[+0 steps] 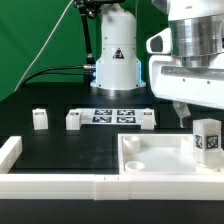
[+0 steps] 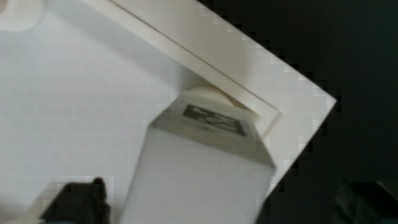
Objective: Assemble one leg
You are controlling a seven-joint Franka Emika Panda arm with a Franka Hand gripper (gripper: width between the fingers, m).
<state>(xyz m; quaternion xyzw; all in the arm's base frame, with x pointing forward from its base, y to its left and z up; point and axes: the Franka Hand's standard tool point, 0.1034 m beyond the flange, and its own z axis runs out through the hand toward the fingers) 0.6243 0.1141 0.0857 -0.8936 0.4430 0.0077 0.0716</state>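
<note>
One leg point(image 1: 207, 138), a small white post with a black-and-white tag, stands upright in the near right corner of the white tray-like panel point(image 1: 150, 158) on the exterior view's right. My gripper point(image 1: 203, 118) hangs just over the leg's top. In the wrist view the leg point(image 2: 206, 165) runs between my two dark fingers point(image 2: 71, 203), with a gap on each side, so the gripper point(image 2: 214, 208) is open. The panel's raised corner rim point(image 2: 249, 75) lies right behind the leg. Three more legs point(image 1: 39, 119) point(image 1: 74, 120) point(image 1: 146, 121) stand in a row on the black table.
The marker board point(image 1: 112, 116) lies flat between the loose legs. Long white border rails point(image 1: 60, 186) run along the table's front, with a short upright end point(image 1: 10, 150) at the exterior view's left. The robot base point(image 1: 117, 60) stands behind, with cables.
</note>
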